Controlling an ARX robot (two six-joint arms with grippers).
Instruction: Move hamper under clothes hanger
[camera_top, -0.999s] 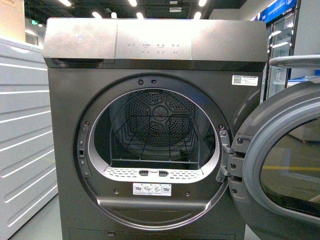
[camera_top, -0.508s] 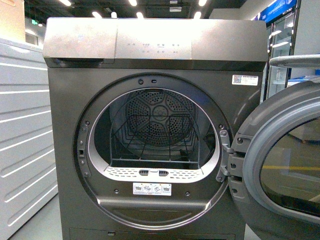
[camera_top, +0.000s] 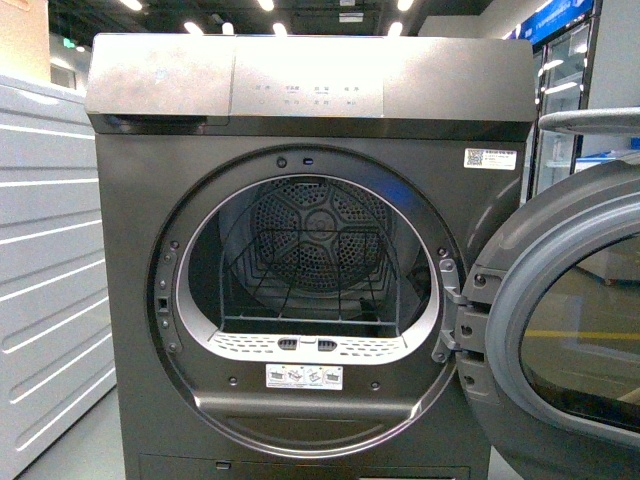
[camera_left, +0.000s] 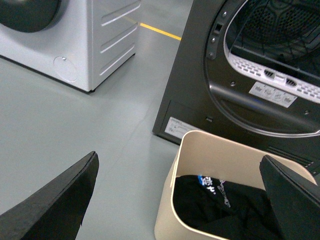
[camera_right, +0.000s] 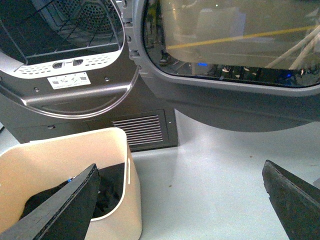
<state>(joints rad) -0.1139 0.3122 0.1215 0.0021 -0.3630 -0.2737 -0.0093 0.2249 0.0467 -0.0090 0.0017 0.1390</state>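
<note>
Hamper stands on the grey floor just in front of the dark grey dryer, at 6 o'clock from its open drum mouth. A black garment lies inside it. The dryer door is swung out at 3 o'clock, and a white appliance sits at 9 o'clock. The left jaws are spread wide and hold nothing. The right jaws gape just as wide and empty, with one finger over the hamper and the other over bare floor.
</note>
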